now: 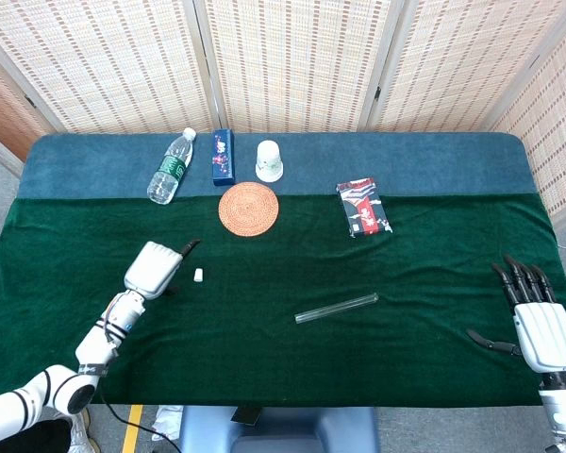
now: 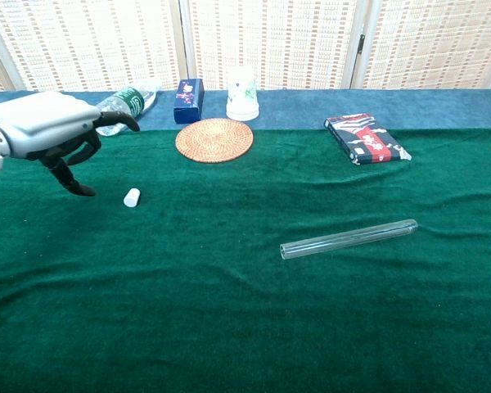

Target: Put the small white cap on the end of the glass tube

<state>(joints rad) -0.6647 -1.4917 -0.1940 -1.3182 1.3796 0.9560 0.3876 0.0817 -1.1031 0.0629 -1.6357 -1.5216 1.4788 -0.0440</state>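
stage: reach, nothing grasped yet | left robot hand (image 2: 53,135) empty, fingers apart, just beside small white cap (image 2: 131,197) | glass tube (image 2: 349,238) lies well apart on green surface (image 2: 229,327) (uncapped) | right robot hand (image 1: 538,326) open, idle | left: grasp, capping

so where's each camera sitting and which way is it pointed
Head view: high above the near table edge, looking steeply down on the green cloth; shows the left robot hand with its forearm, and the right robot hand.
Chest view: low at the near edge, looking across toward the bamboo screens; shows only the left robot hand.
Shared: white cap, glass tube, left robot hand.
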